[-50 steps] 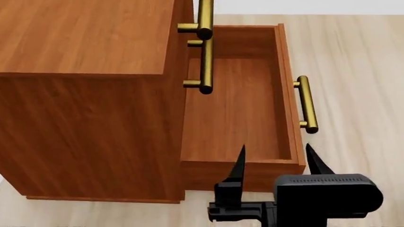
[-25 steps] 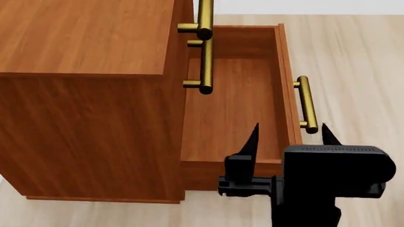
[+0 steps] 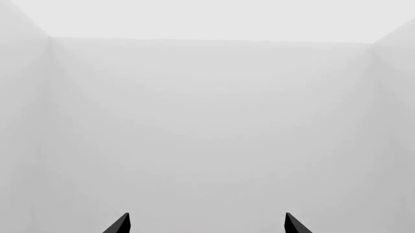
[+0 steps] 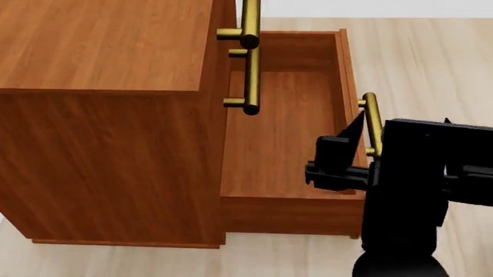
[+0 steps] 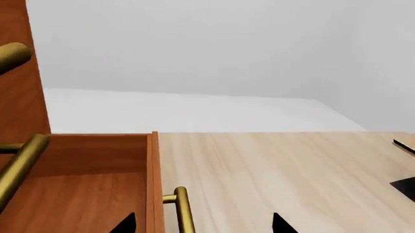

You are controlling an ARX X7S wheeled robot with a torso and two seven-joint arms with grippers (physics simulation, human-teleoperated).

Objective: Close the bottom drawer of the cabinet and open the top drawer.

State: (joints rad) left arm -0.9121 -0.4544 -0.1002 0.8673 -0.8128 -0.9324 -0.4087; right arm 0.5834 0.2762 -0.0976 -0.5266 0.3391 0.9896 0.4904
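The reddish-brown cabinet (image 4: pixel 108 115) stands at the left of the head view. Its bottom drawer (image 4: pixel 285 133) is pulled far out and empty, with its brass handle (image 4: pixel 373 121) on the front. The top drawer's handle (image 4: pixel 250 23) and the middle one sit flush above. My right gripper (image 4: pixel 402 118) is open, and its fingertips straddle the bottom drawer's handle without touching. In the right wrist view that handle (image 5: pixel 184 211) stands between the tips of the right gripper (image 5: pixel 202 224), nearer the drawer front (image 5: pixel 153 179). My left gripper (image 3: pixel 206 224) is open and empty, facing a grey wall.
Pale wooden floor (image 4: pixel 431 57) lies beyond the open drawer, with a grey wall (image 5: pixel 194 48) behind. A dark thing (image 5: pixel 405 187) shows at the edge of the right wrist view. The cabinet's side fills the near left.
My right gripper has moved forward and to the right, from the near end of the open drawer up to its front handle, which now sits between the open fingers.
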